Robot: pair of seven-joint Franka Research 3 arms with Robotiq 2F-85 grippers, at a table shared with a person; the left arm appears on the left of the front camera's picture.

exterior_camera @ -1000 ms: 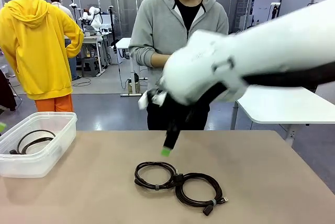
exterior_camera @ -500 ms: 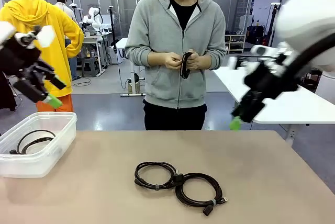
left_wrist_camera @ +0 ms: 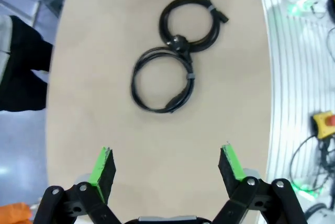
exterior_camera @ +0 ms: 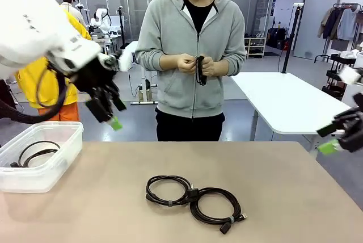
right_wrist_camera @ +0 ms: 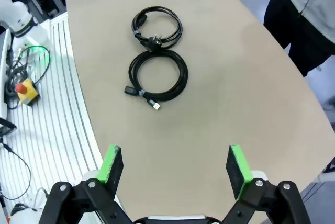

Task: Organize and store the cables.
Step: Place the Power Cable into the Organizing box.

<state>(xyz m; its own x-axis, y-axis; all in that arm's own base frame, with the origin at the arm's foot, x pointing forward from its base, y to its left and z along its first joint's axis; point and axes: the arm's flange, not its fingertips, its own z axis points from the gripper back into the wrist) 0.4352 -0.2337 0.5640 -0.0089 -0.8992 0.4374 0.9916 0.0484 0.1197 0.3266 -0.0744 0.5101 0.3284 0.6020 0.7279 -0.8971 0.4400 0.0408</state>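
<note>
Cables (exterior_camera: pixel 193 196) coiled, touching, lower centre, left gripper (exterior_camera: pixel 118 116) spread, empty, upper left, right gripper (exterior_camera: pixel 328 139) spread, empty, right edge

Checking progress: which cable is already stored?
The coil inside the bin at the left; the pair lies mid-table, and the person holds a fourth cable.
</note>
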